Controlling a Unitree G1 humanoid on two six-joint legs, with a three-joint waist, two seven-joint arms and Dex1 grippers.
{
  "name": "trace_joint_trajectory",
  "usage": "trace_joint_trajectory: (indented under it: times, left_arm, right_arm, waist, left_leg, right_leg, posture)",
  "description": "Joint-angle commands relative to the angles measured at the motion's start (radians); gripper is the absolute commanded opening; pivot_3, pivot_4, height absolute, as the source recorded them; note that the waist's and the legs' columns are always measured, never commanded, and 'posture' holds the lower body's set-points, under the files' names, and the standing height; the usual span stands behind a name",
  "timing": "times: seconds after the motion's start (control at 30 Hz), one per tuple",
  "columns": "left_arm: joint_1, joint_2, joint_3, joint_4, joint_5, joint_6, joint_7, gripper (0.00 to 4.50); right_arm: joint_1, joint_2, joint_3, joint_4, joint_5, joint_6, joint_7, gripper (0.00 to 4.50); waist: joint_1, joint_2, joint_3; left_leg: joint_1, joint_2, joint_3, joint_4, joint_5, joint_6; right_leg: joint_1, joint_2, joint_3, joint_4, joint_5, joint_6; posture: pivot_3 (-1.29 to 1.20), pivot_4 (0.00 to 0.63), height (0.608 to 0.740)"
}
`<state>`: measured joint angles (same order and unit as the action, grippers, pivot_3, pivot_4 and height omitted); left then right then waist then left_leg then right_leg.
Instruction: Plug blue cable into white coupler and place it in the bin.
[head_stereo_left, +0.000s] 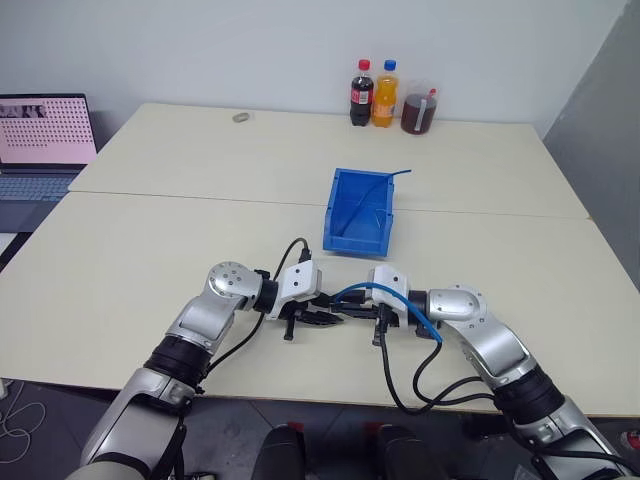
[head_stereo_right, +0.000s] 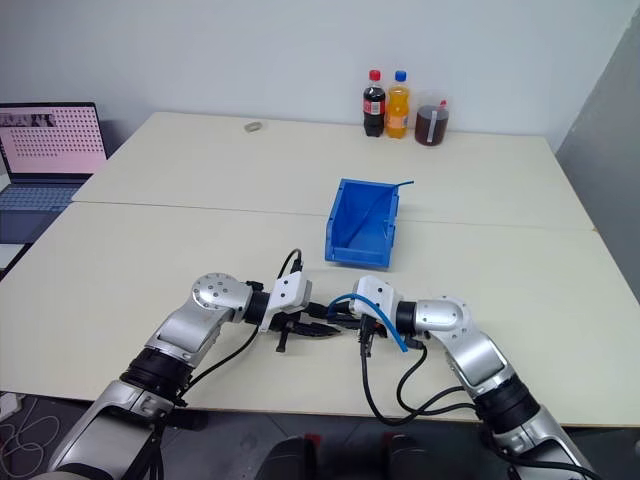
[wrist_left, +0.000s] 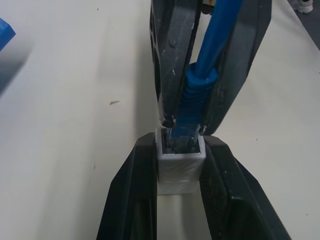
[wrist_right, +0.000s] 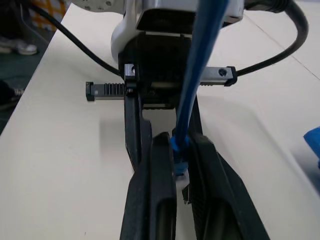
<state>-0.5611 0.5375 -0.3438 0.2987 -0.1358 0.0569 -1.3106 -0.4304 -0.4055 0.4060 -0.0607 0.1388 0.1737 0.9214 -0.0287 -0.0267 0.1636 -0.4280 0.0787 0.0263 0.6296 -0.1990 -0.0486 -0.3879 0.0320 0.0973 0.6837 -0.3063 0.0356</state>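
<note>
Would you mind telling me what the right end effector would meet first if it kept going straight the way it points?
Most likely the white coupler clamped in the left end effector; the right end effector already holds the blue cable plug at its mouth.

The right gripper (wrist_right: 180, 165) pinches the blue cable (wrist_right: 200, 75) facing the left gripper (wrist_right: 162, 120)

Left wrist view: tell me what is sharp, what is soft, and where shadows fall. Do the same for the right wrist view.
Left wrist view: the white coupler and the blue cable plug look crisp; the left gripper fingers blur toward the near edge; a soft shadow darkens the table.
Right wrist view: the right gripper fingers are soft, the background sharper, with a faint shadow beside them.
</note>
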Motion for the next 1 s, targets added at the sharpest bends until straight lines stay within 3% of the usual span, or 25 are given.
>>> trace_joint_trajectory:
  times: [0.03,0.4,0.83,0.9,1.0]
  left_arm:
    - [0.009,-0.01,-0.022,-0.006,0.022,0.003,-0.012,0.81]
    - [0.021,-0.015,-0.018,-0.021,0.03,0.006,-0.007,0.81]
    - [0.028,-0.03,-0.004,-0.017,0.051,-0.006,0.03,0.81]
    - [0.029,-0.029,0.005,-0.012,0.051,0.0,0.038,1.51]
    - [0.043,-0.007,0.016,-0.018,0.047,-0.003,0.027,2.08]
  right_arm:
    - [-0.021,0.004,0.018,0.056,-0.018,-0.002,0.038,0.08]
    - [-0.045,-0.024,0.087,0.064,-0.04,0.127,0.135,0.08]
    - [-0.058,-0.005,0.033,0.07,-0.047,0.139,0.072,0.08]
    - [-0.058,-0.005,0.008,0.049,-0.039,0.125,0.056,0.08]
    - [-0.054,0.001,-0.048,0.001,-0.007,0.128,0.024,0.08]
  waist:
    - [0.0,0.0,0.0]
    - [0.0,0.003,-0.005]
    - [0.0,0.005,-0.009]
    - [0.0,0.005,-0.009]
    - [-0.001,0.005,-0.009]
  left_leg:
    - [0.0,0.0,0.0,0.0,0.0,0.0]
    - [0.004,0.0,0.001,0.0,0.0,0.0]
    - [0.009,0.0,0.002,0.0,0.0,0.0]
    - [0.009,0.0,0.001,0.0,0.0,0.0]
    - [0.009,0.0,0.002,0.0,0.0,0.0]
  right_leg:
    - [0.0,0.0,0.0,0.0,0.0,0.0]
    - [0.0,0.0,0.001,0.007,-0.002,-0.002]
    - [0.005,0.0,0.001,0.007,-0.002,-0.002]
    - [0.004,0.0,0.002,0.007,-0.002,-0.002]
    - [0.004,0.0,0.002,0.009,-0.003,-0.002]
  posture:
    - [0.0,0.15,0.74]
    - [0.0,0.15,0.74]
    - [0.0,0.15,0.74]
    - [0.0,0.15,0.74]
    - [0.0,0.15,0.74]
